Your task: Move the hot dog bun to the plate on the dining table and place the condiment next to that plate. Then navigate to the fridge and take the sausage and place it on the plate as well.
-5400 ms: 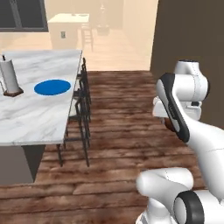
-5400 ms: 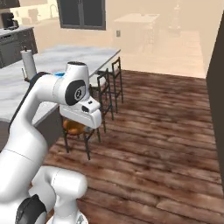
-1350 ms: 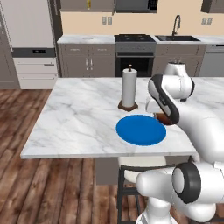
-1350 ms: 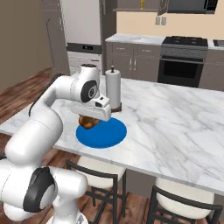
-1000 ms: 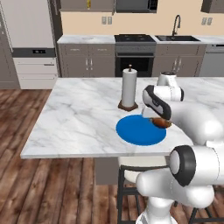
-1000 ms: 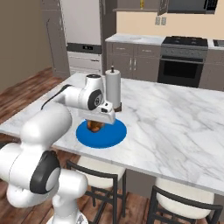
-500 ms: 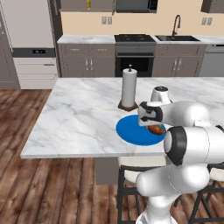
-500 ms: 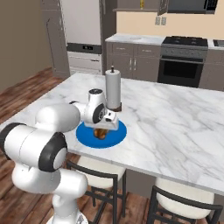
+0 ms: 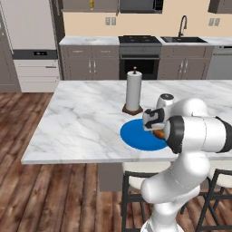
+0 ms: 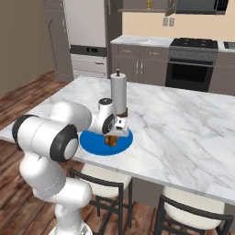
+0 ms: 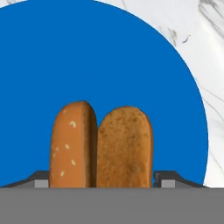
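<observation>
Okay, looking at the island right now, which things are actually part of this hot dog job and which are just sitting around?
Part of the job:
- hot dog bun, between the fingers of the hand, low over the plate
- blue plate on the marble island

Just lying about:
- paper towel roll on its stand behind the plate
- stools under the island edge
- oven and sink faucet along the back wall

Brown seeded bun (image 11: 101, 146); blue plate (image 11: 87, 61); white grey-veined marble table (image 9: 77, 122).

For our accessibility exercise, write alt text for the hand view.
A split brown hot dog bun stands between the gripper fingertips, directly over a round blue plate. White marble countertop shows beyond the plate's edge.
</observation>
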